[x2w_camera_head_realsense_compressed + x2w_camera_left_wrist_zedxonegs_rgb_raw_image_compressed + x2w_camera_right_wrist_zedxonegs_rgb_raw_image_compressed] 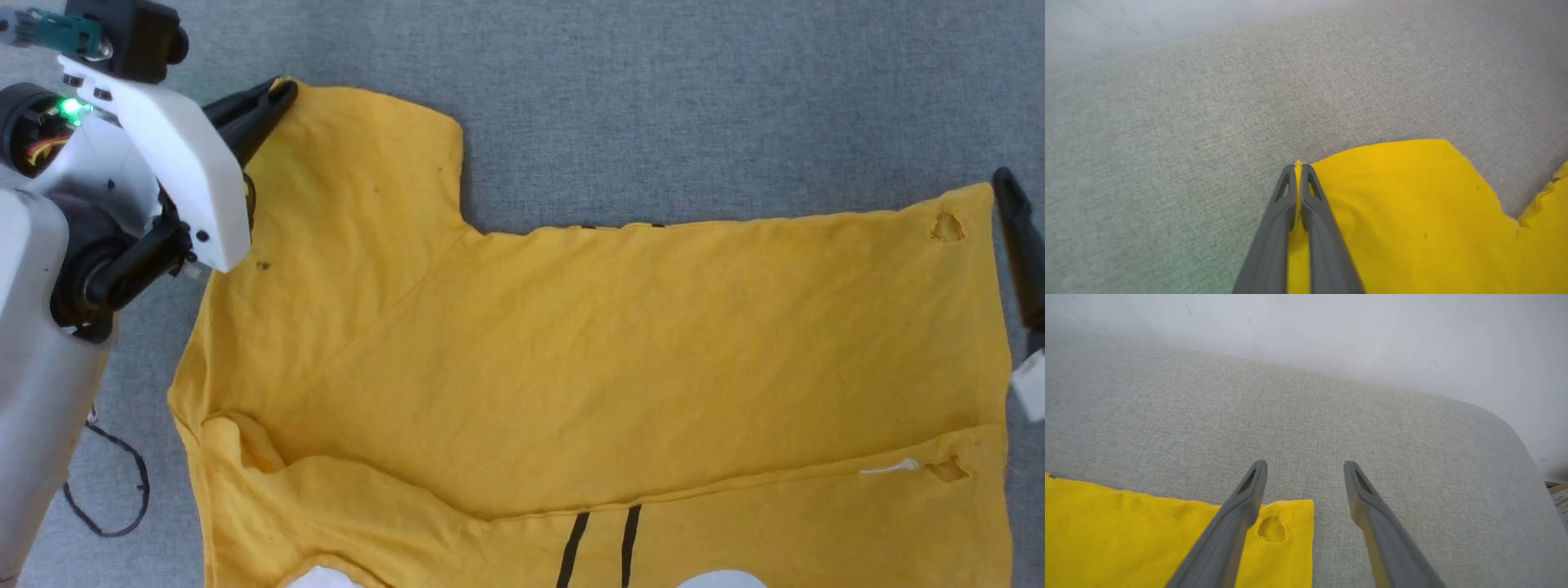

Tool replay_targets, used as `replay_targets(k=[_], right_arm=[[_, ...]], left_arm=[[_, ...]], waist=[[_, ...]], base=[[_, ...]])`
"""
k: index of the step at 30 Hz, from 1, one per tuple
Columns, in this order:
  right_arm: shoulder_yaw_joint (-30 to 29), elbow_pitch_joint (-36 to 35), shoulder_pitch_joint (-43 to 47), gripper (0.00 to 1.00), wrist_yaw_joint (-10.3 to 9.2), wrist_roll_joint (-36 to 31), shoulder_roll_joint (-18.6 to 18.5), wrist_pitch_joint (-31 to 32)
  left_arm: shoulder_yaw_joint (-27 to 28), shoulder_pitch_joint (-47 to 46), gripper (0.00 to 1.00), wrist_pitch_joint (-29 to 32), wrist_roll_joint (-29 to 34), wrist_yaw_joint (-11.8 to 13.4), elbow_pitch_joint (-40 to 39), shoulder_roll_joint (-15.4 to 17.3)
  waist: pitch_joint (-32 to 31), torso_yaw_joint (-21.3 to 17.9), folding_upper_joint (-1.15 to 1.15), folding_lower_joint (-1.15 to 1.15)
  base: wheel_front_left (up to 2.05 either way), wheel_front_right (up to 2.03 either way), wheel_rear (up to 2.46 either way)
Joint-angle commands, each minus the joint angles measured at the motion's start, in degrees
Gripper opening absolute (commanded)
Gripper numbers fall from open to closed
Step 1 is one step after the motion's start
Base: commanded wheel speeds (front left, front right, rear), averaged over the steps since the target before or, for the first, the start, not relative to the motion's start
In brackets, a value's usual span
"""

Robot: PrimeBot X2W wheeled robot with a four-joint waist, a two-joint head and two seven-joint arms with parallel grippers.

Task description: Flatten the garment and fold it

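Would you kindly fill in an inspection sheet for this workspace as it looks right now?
Surface: grey woven surface with a rounded corner, looks clean.
Job's things: yellow garment spread mostly flat, near side folded over and showing black stripes; small holes near the hem.
Clutter: nothing seen.
Tools: left tool shut on the garment's sleeve corner; right tool open, one finger over the hem corner, the other over bare surface.
Cables: thin black cable looped beside the robot's body.
Surroundings: pale wall behind the surface.
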Motion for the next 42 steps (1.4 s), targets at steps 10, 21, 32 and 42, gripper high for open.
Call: replay_targets(k=[10,21,32,42], right_arm=[[0.55,7.37,-5.38,1.0,-0.11,5.86,-6.89,15.66],[2.2,9.67,-5.86,0.0,-0.11,8.1,-6.26,21.59],[0.29,9.47,-6.7,0.0,-0.11,6.63,-7.54,13.22],[-2.87,6.69,1.11,0.0,-0.11,6.38,-5.5,6.38]], left_arm=[[0.4,0.85,0.0,-0.63,-1.21,-0.15,-2.23,0.0],[0.57,-0.14,0.0,-1.84,-1.24,0.03,-1.56,-0.55],[4.64,1.12,0.0,-10.16,-1.06,0.79,-1.86,-0.37],[8.11,12.64,0.0,-20.55,-1.33,1.43,-9.8,0.65]], waist=[[1.04,2.23,0.0,0.0],[1.54,3.55,0.0,0.0],[-2.87,3.82,0.0,0.0],[-10.96,5.06,0.0,0.0]], base=[[0.0,0.0,0.0],[0.0,0.0,0.0],[0.0,0.0,0.0],[0.0,0.0,0.0]])
